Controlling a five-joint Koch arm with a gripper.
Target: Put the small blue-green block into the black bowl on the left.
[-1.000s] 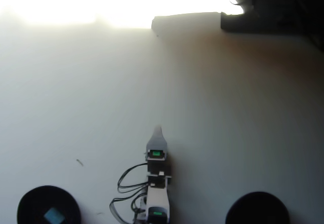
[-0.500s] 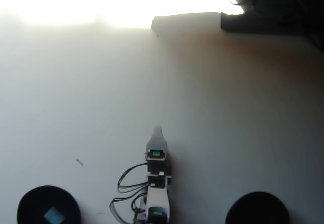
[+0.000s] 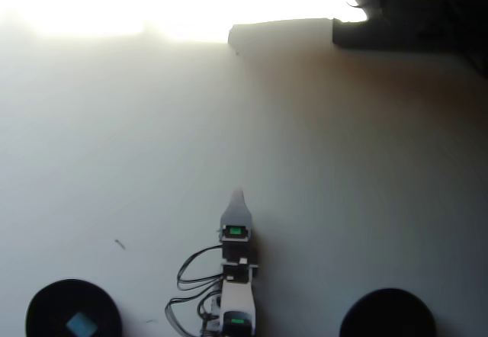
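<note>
1. Pincer first: the gripper (image 3: 238,194) points up the overhead view from the arm (image 3: 236,276), over bare table and well apart from both bowls. Only one pale tip shows, the jaws seeming to lie one behind the other, so I cannot tell whether they are apart or together. Nothing is visible in them.

2. Change: none. Across the last second the arm, its loose black cables (image 3: 187,284) and both bowls sit exactly where they were, and the block has not shifted.

3. Place of the task's thing: the small blue-green block (image 3: 80,324) lies inside the black bowl (image 3: 42,306) at the lower left of the overhead view, its paler face up.

4. Meaning, as I judge it: the drop looks done and the arm parked clear; nothing seems left but to hold still.

5. Count:
   - one small blue-green block;
   - two black bowls, the one holding the block and a second bowl (image 3: 389,312) at lower right, showing nothing inside;
   - one arm with one gripper;
   - one white table (image 3: 343,169), washed out by glare along its far edge.
</note>
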